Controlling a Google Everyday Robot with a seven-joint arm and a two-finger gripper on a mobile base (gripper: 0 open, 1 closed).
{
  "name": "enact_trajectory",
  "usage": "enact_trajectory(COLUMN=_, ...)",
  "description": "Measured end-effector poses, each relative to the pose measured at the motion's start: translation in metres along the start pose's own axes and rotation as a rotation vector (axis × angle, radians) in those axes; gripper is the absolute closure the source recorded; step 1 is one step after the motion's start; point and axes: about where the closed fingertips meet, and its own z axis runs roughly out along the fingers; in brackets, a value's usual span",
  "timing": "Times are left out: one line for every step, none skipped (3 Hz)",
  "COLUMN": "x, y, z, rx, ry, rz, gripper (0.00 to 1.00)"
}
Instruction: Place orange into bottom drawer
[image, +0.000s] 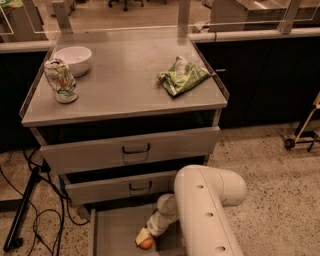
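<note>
Speckled stone flooring (272, 185) surrounds a grey metal cabinet (125, 102) that stands against dark lower panels with a glass partition behind it. On the cabinet top you have a white bowl (73, 57) at the back left, a crumpled drinks can (61, 80) upright just in front of it, and a green snack bag (182, 76) lying well apart on the right side.

Below the top, the upper drawer (130, 148) and the middle drawer (120, 186) each stand pulled out a little, each with a dark bar handle. The bottom drawer (112, 232) is pulled out furthest, its flat grey floor open to view.

Your thick white arm (205, 210) fills the lower right and bends down under the middle drawer's front, covering the right part of the bottom drawer. The gripper (144, 238) is low inside the bottom drawer, tip down. The orange (146, 244) sits right at its tip, at the drawer floor near the middle. You cannot tell whether the gripper is clamped on the fruit or merely touching it.

Black cables (50, 220) and a dark pole (22, 215) lie on the floor to the left; a small wheeled frame (300, 135) stands at the far right.
</note>
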Motion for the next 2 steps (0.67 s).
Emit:
enact_trajectory(x=0.0, y=0.0, z=0.0, rx=0.0, ry=0.0, rz=0.0, gripper=0.0)
enact_trajectory(x=0.0, y=0.0, z=0.0, rx=0.0, ry=0.0, rz=0.0, gripper=0.0)
